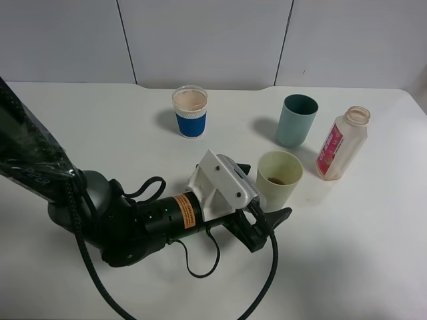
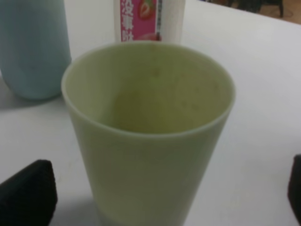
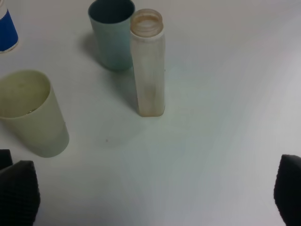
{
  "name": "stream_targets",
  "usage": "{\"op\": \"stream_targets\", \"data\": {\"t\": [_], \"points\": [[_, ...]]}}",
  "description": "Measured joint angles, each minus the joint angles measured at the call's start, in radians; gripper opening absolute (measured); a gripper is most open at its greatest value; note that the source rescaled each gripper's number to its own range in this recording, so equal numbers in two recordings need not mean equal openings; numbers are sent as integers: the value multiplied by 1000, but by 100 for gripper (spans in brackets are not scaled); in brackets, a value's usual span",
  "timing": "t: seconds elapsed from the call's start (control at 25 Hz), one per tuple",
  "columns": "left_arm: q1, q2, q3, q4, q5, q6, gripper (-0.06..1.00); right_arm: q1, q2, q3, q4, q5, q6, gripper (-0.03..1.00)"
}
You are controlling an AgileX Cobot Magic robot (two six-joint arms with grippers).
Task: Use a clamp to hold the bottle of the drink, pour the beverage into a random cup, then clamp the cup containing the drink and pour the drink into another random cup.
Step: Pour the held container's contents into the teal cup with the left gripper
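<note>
The pale yellow-green cup containing the drink (image 1: 279, 179) stands upright at centre right of the table, with a little brown liquid at its bottom. My left gripper (image 1: 267, 192) is open, a black finger (image 2: 28, 193) on either side of the cup (image 2: 148, 141) and not touching it. The bottle of the drink (image 1: 341, 143) stands uncapped to the cup's right, pink label facing forward, almost drained. My right gripper (image 3: 153, 193) is open with nothing between its fingers, hanging back from the bottle (image 3: 148, 70) and the cup (image 3: 30, 115). The right arm is outside the high view.
A teal tumbler (image 1: 297, 120) stands behind the yellow-green cup, close to the bottle. A blue-sleeved paper cup (image 1: 190, 112) with pale liquid sits at the back centre. The left arm and its black cable (image 1: 200, 267) lie across the table's front left.
</note>
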Motion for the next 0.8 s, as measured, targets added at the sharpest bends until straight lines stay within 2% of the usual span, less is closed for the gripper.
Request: {"op": "stream_targets", "data": {"t": [0.8], "points": [[13, 94, -144, -2, 0, 7, 100, 0, 0, 0, 0, 0, 0, 100]]}}
